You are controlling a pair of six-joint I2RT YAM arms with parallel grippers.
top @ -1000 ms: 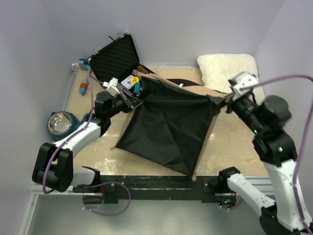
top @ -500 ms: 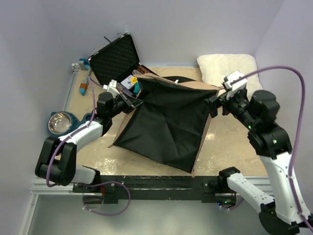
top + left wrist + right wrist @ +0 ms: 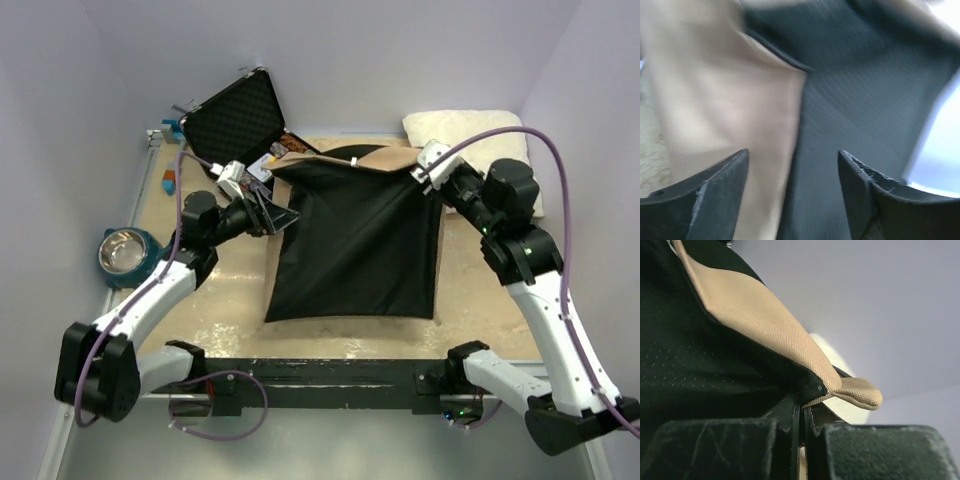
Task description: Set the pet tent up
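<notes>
One limp pet tent (image 3: 355,245) hangs above the table (image 3: 200,310).
Woven tan canvas borders its dotted black panel, now squarer than the earlier diamond; right gripper (image 3: 801,407) pinches the far corner, left gripper (image 3: 272,214) has released, jaws spread.

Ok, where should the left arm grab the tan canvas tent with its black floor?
Probably the far-left corner of the tan canvas tent, from the left: it hangs from the right gripper, so only edges can be pinched, and the open left gripper faces that edge. The right gripper holds the far-right corner.
</notes>
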